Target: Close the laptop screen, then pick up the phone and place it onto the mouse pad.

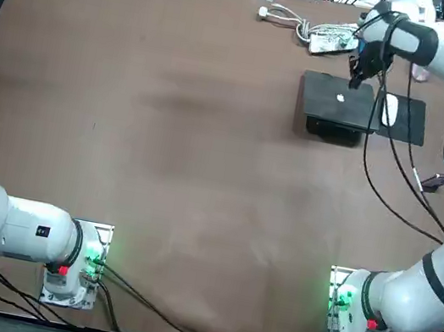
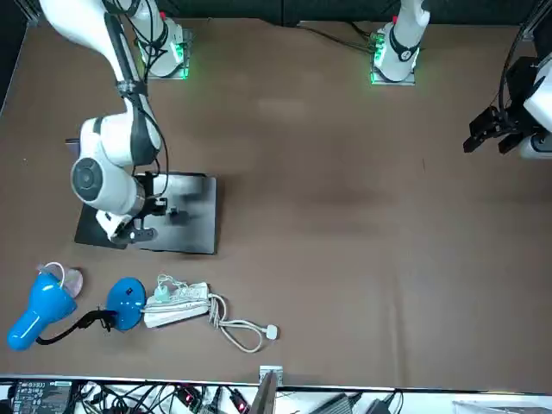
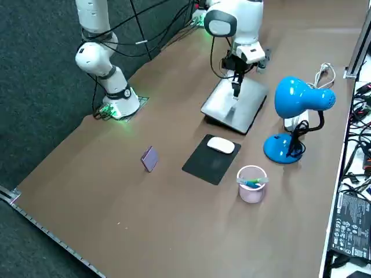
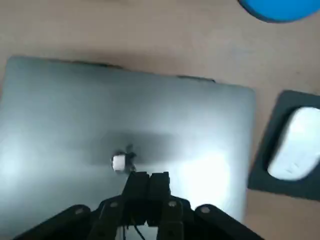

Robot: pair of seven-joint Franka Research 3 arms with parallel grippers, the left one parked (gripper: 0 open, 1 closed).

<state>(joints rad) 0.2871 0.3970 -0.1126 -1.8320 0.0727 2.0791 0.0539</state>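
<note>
The grey laptop (image 1: 337, 100) lies at the far right of the table, its lid (image 3: 235, 101) lowered almost flat with a dark gap still showing at its front edge. My right gripper (image 4: 147, 181) is shut, its tips pressed together on the lid next to the logo (image 4: 119, 162); it also shows from above (image 1: 356, 76) and from the side (image 3: 235, 90). The black mouse pad (image 3: 206, 165) lies beside the laptop with a white mouse (image 3: 221, 145) on it. A small purple phone (image 3: 149, 158) lies on the table nearer the arm's base, apart from the pad.
A blue desk lamp (image 3: 298, 98) stands behind the laptop, its base (image 3: 281, 147) near the pad. A pink cup (image 3: 251, 184) sits by the pad's far corner. A white power strip (image 1: 330, 39) with a cable lies at the table's far edge.
</note>
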